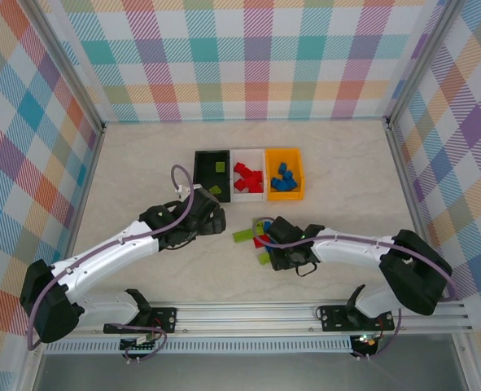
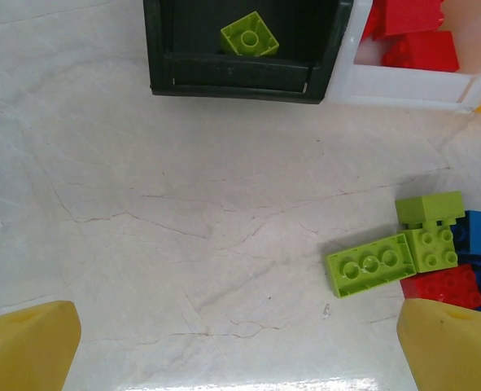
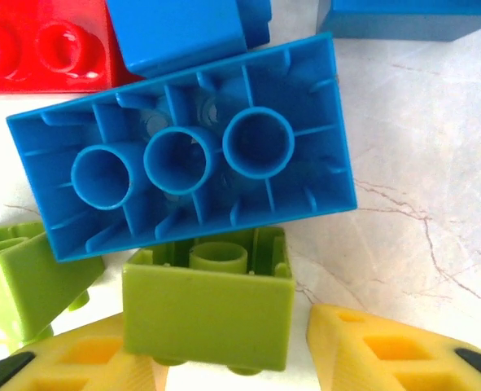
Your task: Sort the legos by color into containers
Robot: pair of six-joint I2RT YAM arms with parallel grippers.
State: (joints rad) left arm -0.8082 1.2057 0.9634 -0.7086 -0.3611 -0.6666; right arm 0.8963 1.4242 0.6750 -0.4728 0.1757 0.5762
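Where the two arms reach out from the near edge of the table, the right gripper is down in the loose heap of legos just right of the middle. Seen from its wrist, its yellow fingers stand either side of a lime green brick tipped on its side. The left one is against or under it, and the right one has a thin sliver of table showing between. Whether they pinch it I cannot tell. Just beyond that brick, touching its upper edge, lies a large blue brick turned upside down, its three hollow tubes facing up. A second lime piece sits at its left corner, with a red brick and more blue ones beyond.

The left gripper hovers left of the heap, jaws spread wide and holding nothing. Its wrist view shows bare table between the two yellow fingertips. To its right a flat lime brick lies upside down at the edge of the heap.

Farther back, the three containers stand in a row, walls touching. The black bin is on the left with lime pieces in it, the white bin is in the middle with red pieces, and the orange bin is on the right with blue pieces
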